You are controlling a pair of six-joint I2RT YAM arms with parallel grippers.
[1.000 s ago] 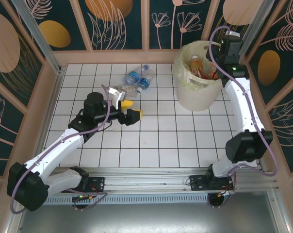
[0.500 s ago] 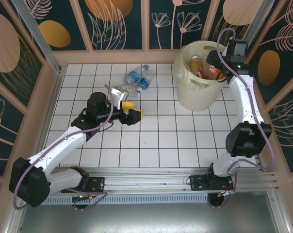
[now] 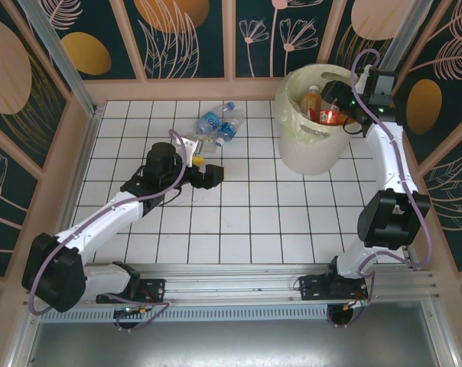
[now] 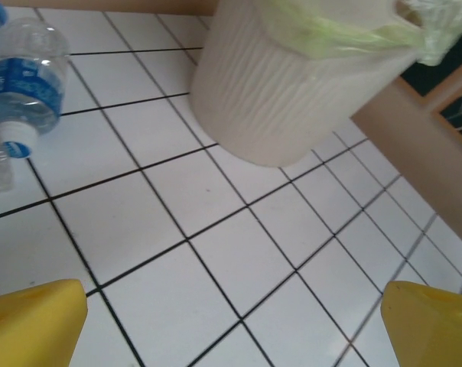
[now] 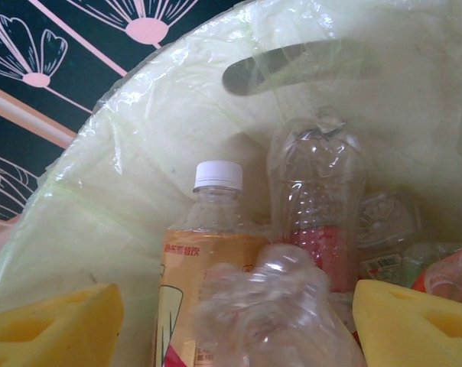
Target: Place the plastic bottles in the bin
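Note:
The cream bin (image 3: 307,153) with its clear liner stands at the far right of the tiled table. My right gripper (image 3: 339,103) hangs over its mouth, open. In the right wrist view a crumpled clear bottle (image 5: 273,306) lies loose between the wide-apart yellow pads (image 5: 51,325), above an orange-label bottle (image 5: 208,237) and a clear red-label one (image 5: 319,191). A few clear bottles with blue labels (image 3: 216,122) lie on the tiles at the far middle. My left gripper (image 3: 204,170) hovers open just in front of them; one blue-label bottle (image 4: 24,84) shows at the upper left of its view.
Wooden side walls (image 3: 86,115) frame the white tiled table (image 3: 246,222). The bin's ribbed wall (image 4: 277,84) rises ahead of the left gripper. Bare tiles stretch between the left gripper and the bin.
My right gripper moved lower over the bin's mouth. The left arm edged forward and right, closer to the bottles on the tiles.

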